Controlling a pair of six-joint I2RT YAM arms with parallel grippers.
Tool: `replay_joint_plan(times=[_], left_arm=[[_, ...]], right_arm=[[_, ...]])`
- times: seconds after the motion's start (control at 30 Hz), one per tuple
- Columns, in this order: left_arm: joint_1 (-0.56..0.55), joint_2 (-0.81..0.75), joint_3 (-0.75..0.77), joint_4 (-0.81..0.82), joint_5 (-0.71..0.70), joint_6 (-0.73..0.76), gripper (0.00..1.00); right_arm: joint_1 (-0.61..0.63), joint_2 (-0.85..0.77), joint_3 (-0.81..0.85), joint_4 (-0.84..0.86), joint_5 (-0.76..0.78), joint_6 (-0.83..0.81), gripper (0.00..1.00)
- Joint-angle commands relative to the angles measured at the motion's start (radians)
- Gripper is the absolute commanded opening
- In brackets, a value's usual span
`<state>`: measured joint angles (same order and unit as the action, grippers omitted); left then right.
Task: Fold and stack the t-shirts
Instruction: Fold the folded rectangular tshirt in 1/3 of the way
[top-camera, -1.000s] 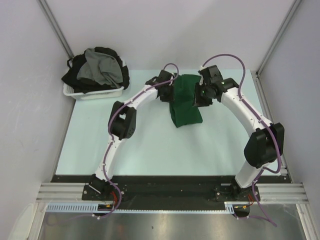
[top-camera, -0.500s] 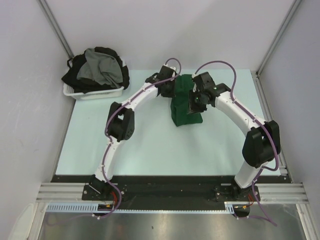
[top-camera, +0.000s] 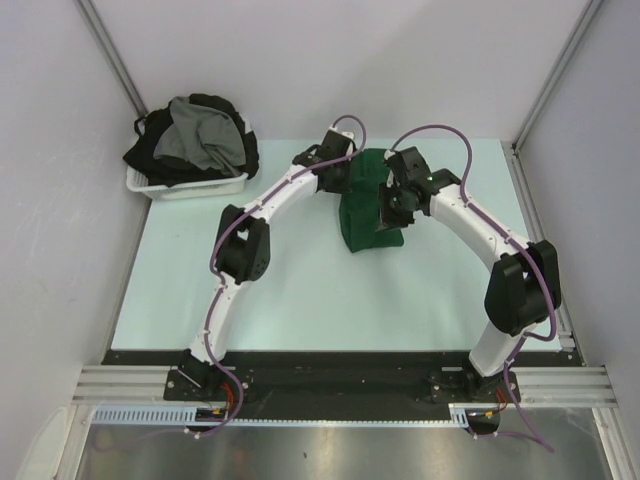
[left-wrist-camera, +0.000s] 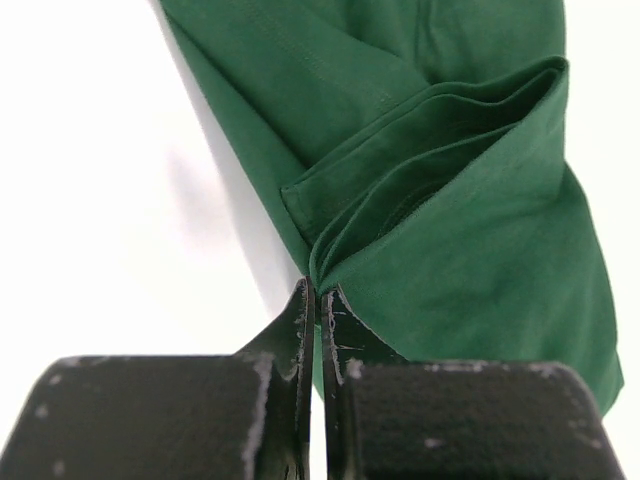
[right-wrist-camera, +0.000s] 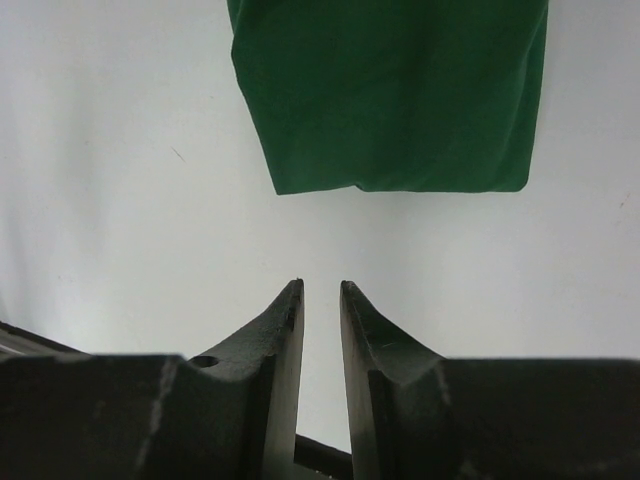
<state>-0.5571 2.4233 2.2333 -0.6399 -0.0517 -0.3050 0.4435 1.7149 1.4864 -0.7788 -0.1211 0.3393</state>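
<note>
The left gripper (left-wrist-camera: 314, 295) is closed tight. Its black fingertips meet on the stacked edges of the dark green cotton t-shirt (left-wrist-camera: 470, 240), and it looks to be pinching those layers at the side of the shirt that faces the white plastic basket (top-camera: 195, 187). The right gripper (right-wrist-camera: 321, 287) has its jaws a narrow slit apart with nothing between them. It hangs at the shirt's side away from the basket, and in its own view the shirt's folded end lies beyond the tips, not touching them.

The shirt is a narrow, part-folded bundle on the pale green table top (top-camera: 250, 290), well to the right of the basket and a little nearer the arm bases than it. In the basket a grey t-shirt (top-camera: 205, 135) is heaped over black t-shirts (top-camera: 150, 160).

The step in hand seems to be finishing this fold. To do it well, the left pinch should carry every layer together, low and slow, so that none slips free. The right gripper would best come down and pin the side away from the basket so the bundle does not drag. Let go only once the edges line up — a loose layer now means a crooked stack.
</note>
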Motion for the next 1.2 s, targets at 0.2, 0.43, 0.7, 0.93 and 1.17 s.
replay_joint_plan(times=[0.2,0.43,0.7,0.93,1.17], left_arm=[[0.006,0.034,0.065,0.029,-0.051,0.020,0.03],[0.011,0.054,0.065,0.052,0.003,0.009,0.23],[0.011,0.008,0.049,0.005,-0.060,0.026,0.43],[0.011,-0.041,0.042,0.011,-0.106,0.038,0.46],[0.010,-0.030,0.071,0.040,-0.074,0.023,0.46]], right_arm=[[0.004,-0.026,0.003,0.001,0.008,-0.014,0.26],[0.001,-0.029,-0.003,0.000,0.008,-0.006,0.26],[0.004,-0.029,-0.005,0.009,0.000,0.000,0.26],[0.004,-0.029,-0.006,0.015,-0.003,0.003,0.27],[0.004,-0.031,-0.011,0.012,0.001,0.000,0.26]])
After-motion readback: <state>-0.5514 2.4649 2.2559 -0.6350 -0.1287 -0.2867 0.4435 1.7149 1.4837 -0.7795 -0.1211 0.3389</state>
